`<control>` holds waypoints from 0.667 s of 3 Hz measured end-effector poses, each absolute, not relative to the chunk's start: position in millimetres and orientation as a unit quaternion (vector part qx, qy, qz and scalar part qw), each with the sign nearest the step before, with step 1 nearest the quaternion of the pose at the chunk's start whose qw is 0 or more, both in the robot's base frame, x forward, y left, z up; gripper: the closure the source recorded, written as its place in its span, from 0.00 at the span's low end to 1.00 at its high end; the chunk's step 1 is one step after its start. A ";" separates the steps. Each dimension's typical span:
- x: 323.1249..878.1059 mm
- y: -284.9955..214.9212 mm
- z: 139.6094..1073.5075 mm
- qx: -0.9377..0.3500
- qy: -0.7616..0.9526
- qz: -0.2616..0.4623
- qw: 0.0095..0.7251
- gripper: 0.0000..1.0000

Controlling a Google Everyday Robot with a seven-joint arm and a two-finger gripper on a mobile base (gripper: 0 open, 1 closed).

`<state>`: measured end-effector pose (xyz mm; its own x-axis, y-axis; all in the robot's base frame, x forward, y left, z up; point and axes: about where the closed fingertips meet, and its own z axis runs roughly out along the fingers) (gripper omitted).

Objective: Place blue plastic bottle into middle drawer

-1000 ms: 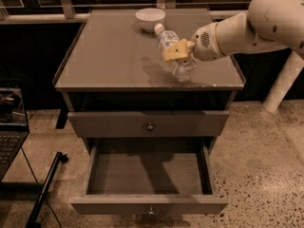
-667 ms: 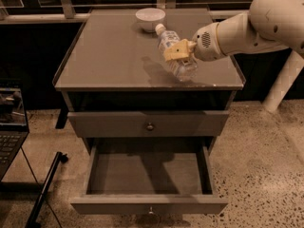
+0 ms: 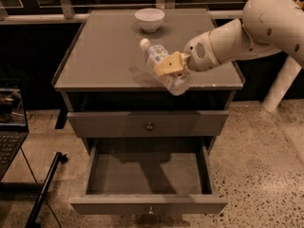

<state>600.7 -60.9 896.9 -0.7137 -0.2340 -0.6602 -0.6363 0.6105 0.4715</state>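
Observation:
My gripper [image 3: 167, 66] is shut on the blue plastic bottle [image 3: 162, 66], a small clear bottle with a white cap and pale label. I hold it tilted, cap up and to the left, just above the front right part of the cabinet top [image 3: 104, 56]. The middle drawer [image 3: 148, 175] stands pulled out wide open below, with nothing inside. The like drawer above it [image 3: 149, 124] is shut. The bottle hangs above the open drawer's back edge, a little right of its middle.
A white bowl [image 3: 149, 19] stands at the back of the cabinet top. A laptop [image 3: 10, 122] sits at the left edge. A dark stand leg [image 3: 45, 189] lies on the speckled floor at front left. A white post [image 3: 280, 84] is at right.
The gripper with the bottle has moved slightly toward the front edge of the cabinet top and a little lower. The drawers have not moved.

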 end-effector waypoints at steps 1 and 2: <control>547.2 -48.9 877.1 -0.292 0.844 0.377 0.246 1.00; 496.5 -44.3 862.8 -0.292 0.834 0.393 0.254 1.00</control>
<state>496.5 -44.3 862.8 -0.7001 -0.2865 -0.6540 -0.6870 0.5199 0.5076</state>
